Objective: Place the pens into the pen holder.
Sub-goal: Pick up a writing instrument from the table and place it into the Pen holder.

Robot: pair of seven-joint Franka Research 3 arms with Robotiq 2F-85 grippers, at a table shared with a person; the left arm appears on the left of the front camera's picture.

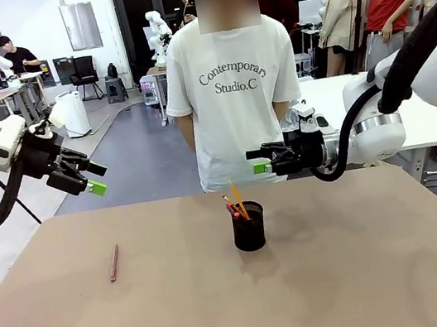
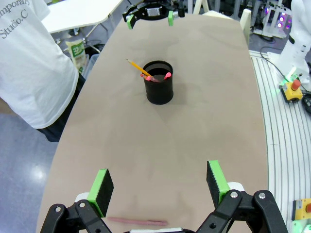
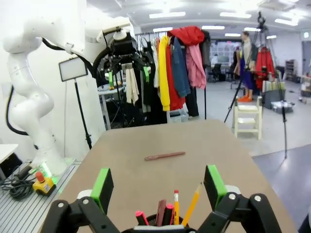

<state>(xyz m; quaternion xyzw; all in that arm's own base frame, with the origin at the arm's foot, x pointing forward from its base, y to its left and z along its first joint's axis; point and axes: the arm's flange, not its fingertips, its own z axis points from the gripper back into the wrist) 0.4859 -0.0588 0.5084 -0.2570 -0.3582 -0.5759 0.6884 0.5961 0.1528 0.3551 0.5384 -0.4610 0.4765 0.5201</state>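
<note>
I see the yellow-orange pencil (image 1: 238,198) and dark red pen (image 1: 230,206) in the black wire-mesh pen holder (image 1: 249,230); the pinkish-brown pen (image 1: 114,262) lies left, unplaced, with left gripper (image 1: 97,177) and right gripper (image 1: 255,161) gaping, empty.

Black pen holder (image 1: 249,230), yellow-orange pencil (image 1: 238,200), pinkish-brown pen (image 1: 114,263), tan table (image 1: 371,272), white lettered shirt (image 1: 236,118)

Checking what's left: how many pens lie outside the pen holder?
1: the pinkish-brown pen lies flat on the table, left of the pen holder, apart from it.
</note>
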